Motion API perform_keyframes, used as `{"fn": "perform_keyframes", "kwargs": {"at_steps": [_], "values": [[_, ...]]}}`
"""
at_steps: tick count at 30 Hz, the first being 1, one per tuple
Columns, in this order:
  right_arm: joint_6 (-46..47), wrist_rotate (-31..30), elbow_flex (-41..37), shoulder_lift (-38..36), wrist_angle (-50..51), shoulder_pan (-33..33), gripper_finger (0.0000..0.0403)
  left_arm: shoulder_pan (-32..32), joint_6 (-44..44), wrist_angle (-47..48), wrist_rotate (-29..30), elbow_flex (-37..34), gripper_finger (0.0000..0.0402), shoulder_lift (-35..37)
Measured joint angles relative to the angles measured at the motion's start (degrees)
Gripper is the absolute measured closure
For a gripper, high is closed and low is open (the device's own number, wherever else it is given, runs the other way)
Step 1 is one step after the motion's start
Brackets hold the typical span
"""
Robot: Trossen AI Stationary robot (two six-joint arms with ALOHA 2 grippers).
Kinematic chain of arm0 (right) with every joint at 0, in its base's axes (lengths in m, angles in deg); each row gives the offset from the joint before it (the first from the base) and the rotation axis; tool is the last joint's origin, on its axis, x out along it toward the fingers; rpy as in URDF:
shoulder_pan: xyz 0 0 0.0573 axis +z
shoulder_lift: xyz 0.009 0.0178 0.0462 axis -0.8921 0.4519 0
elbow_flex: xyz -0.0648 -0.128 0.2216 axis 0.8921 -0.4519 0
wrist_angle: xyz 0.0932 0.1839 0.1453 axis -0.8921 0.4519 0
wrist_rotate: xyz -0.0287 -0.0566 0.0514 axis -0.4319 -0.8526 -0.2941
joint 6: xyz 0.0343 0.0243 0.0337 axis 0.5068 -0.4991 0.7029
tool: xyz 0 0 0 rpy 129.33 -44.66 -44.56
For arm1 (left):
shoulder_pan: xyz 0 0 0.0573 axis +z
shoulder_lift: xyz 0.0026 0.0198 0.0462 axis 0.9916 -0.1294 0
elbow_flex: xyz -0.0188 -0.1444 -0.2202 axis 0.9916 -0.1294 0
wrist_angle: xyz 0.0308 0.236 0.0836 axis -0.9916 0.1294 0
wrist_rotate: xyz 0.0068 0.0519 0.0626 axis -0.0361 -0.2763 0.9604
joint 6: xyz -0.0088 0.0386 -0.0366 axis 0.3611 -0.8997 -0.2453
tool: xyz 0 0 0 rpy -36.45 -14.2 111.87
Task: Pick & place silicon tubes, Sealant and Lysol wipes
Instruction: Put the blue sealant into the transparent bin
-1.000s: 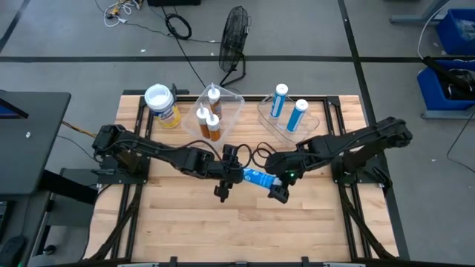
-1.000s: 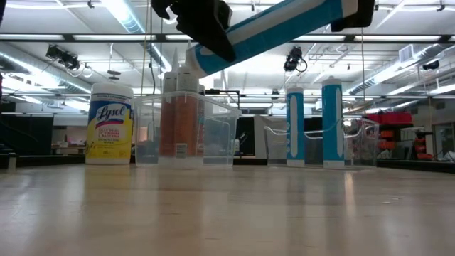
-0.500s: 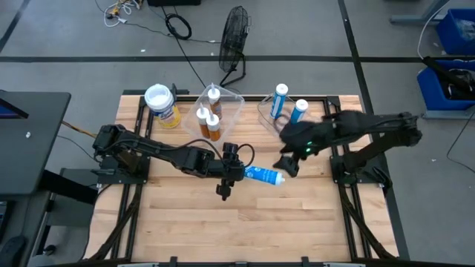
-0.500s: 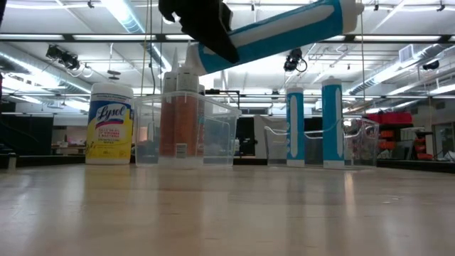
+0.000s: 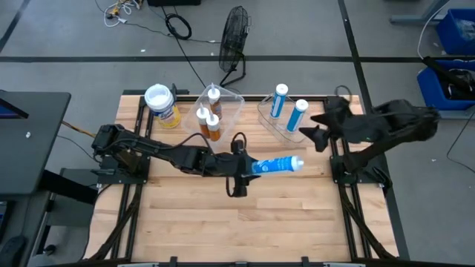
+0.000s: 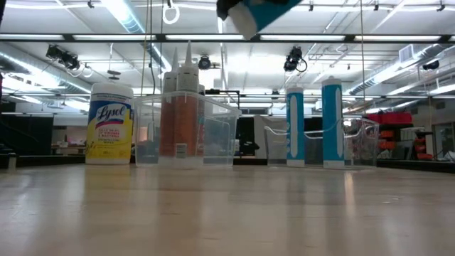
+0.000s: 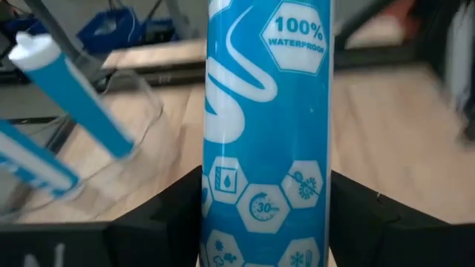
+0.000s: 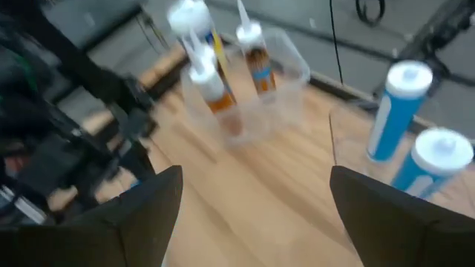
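Up at the low view's top edge, only a cropped scrap of the blue sealant tube [image 6: 257, 12] shows, held well clear of the table [image 5: 297, 215]. From above, the left gripper [image 5: 239, 175] at mid-table is clamped round that tube's near-left end, tube pointing right. Over at the table's far right, the right gripper [image 5: 318, 127] hangs beside the bin [image 5: 269, 113] with two more blue tubes, fingers spread wide, holding nothing. Lysol wipes [image 5: 162, 105] stand far left, beside the orange-tube bin [image 5: 231, 100].
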Motion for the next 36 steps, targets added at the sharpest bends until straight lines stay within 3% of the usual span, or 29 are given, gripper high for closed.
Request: {"fn": "perform_keyframes", "kwargs": {"at_steps": [4, 11, 14, 20, 30, 36], "values": [[0.15, -7.63, -2.41, -1.02, -4.08, 4.77, 0.006, -0.02, 3.21, -6.85, -0.56, 0.0, 0.0176, 0.0], [-3.96, -13.69, -10.14, -1.14, -15.7, 8.64, 0.006, 0.19, 9.07, -16.02, -1.49, -0.12, 0.0178, -0.01], [-8.54, -14.82, -12.58, -1.33, -22.56, 9.6, 0.006, -0.1, 10.48, -17.61, -1.57, -0.13, 0.0176, -0.04], [-15.64, -23.56, -13.27, -3.61, -25.27, 9.94, 0.006, -1.1, 13.44, -18.52, 0.87, -0.09, 0.0179, -0.02], [-21.6, -23.25, -13.33, -12.73, -29.36, 15.65, 0.0059, -1.66, 13.78, -27.16, 5.05, 0.11, 0.0179, 0.11], [-22.77, -20.97, -13.27, -13.91, -32.48, 20.11, 0.0059, -1.25, 11.93, -34.08, 6.15, 0.11, 0.0179, 0.11]]}}
